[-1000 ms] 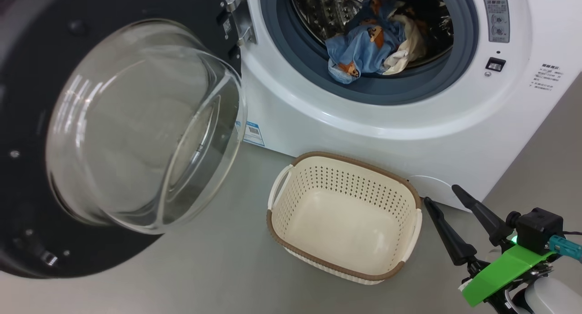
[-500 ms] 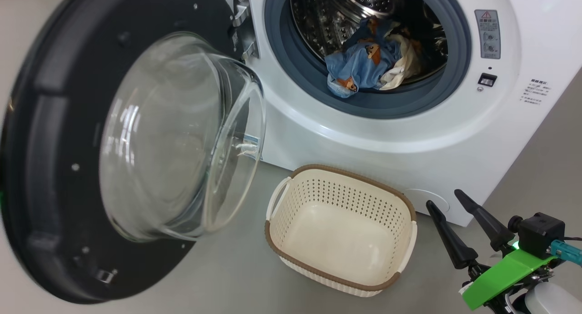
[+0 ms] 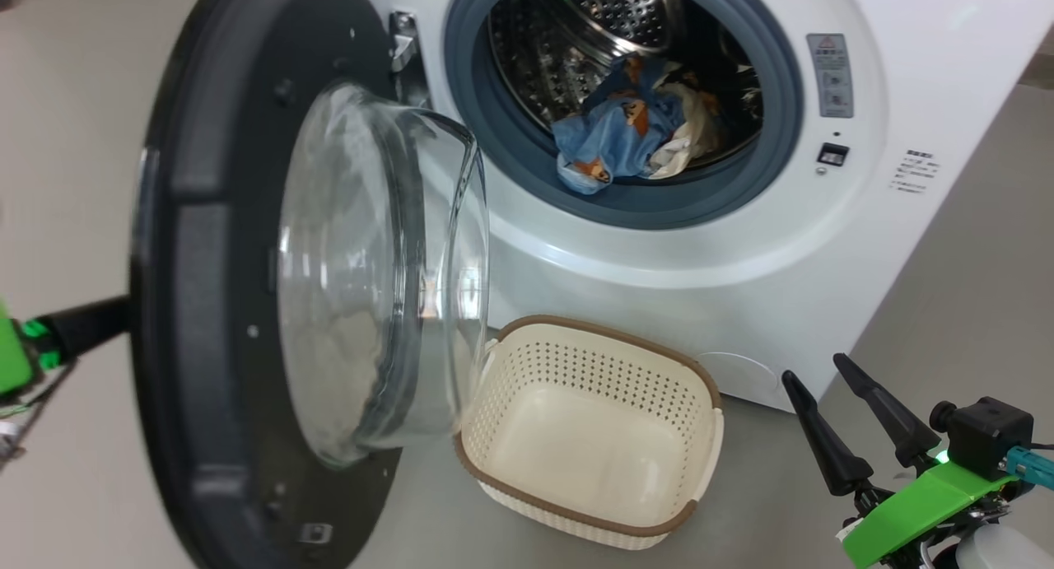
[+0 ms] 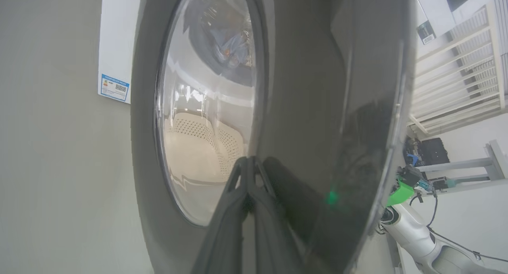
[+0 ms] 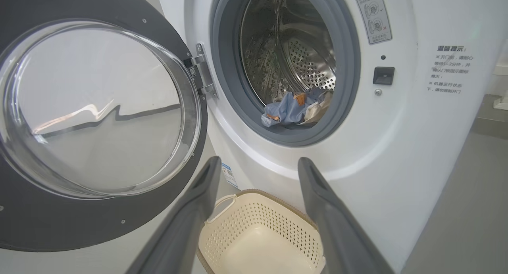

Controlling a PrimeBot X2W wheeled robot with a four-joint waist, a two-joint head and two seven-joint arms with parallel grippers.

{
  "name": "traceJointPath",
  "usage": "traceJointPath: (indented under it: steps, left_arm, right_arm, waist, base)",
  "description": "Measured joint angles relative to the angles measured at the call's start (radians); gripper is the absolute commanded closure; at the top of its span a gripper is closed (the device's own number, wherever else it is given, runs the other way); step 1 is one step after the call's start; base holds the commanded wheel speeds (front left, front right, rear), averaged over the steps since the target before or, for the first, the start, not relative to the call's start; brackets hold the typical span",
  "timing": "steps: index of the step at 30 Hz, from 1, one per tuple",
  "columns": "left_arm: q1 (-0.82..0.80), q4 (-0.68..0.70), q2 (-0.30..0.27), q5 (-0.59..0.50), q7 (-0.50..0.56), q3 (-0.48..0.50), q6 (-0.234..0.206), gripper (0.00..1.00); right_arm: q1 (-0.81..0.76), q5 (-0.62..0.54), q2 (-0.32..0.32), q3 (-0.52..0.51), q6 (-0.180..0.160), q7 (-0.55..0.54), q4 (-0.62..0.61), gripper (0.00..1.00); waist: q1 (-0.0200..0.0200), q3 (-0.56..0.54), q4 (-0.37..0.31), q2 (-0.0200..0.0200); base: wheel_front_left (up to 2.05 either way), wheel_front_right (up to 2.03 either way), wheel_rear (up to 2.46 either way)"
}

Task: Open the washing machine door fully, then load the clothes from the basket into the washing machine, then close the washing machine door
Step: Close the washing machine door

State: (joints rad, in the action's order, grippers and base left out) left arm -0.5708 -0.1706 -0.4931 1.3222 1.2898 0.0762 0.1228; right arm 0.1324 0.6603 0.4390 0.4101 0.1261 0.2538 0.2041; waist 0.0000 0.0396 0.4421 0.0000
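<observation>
The washing machine [image 3: 659,256] stands with its door [image 3: 222,305] partly swung out on the left hinge, glass porthole [image 3: 370,281] bulging toward the drum. The clothes [image 3: 617,132], blue printed fabric with white cloth, lie inside the drum at the gasket's lower edge. On the floor in front sits the basket [image 3: 605,338], with nothing in it. My left gripper [image 4: 248,159] is shut, its tips against the door's glossy outer face [image 4: 309,107]. My right gripper [image 3: 813,367] hangs open at the lower right, beside the basket, holding nothing. From the right wrist, the open right gripper [image 5: 258,159] frames the basket [image 5: 246,226] below the clothes [image 5: 287,107].
Grey floor surrounds the machine. A blue label sticker [image 4: 114,88] is on the machine's lower front. A white slatted rack [image 4: 456,79] and equipment [image 4: 426,151] stand behind the door's outer side. The door latch slot [image 3: 832,154] is right of the opening.
The door has swung toward the machine and now shows more edge-on. My left arm has come into the head view behind it. The camera has shifted; the right gripper stays open.
</observation>
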Motion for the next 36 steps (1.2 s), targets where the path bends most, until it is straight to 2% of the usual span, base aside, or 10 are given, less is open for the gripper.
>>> traceJointPath:
  steps: [9,19,30,36]
  left_arm:
    - [0.017,0.102,0.025,0.013,0.011,-0.081,0.0,1.0]
    - [0.017,0.123,0.093,-0.016,-0.051,-0.156,0.0,1.0]
    - [0.014,0.124,0.141,-0.053,-0.104,-0.179,0.0,1.0]
    - [0.012,0.122,0.146,-0.06,-0.121,-0.181,0.0,1.0]
  right_arm:
    - [-0.023,-0.001,-0.009,-0.033,0.0,0.0,-0.001,0.0]
    - [-0.023,-0.002,-0.015,-0.056,0.0,0.0,-0.004,0.0]
    - [-0.024,-0.003,-0.018,-0.085,0.0,0.0,-0.009,0.0]
    - [-0.024,-0.003,-0.019,-0.093,0.0,0.0,-0.011,0.0]
  waist:
    - [0.0,-0.014,-0.064,0.0]
    - [0.0,-0.014,-0.159,0.0]
    - [0.0,-0.001,-0.273,0.0]
    - [0.0,0.011,-0.299,0.0]
  base:
    - [0.0,0.0,0.0]
    - [0.0,0.0,0.0]
    - [0.0,0.0,0.0]
    - [0.0,0.0,0.0]
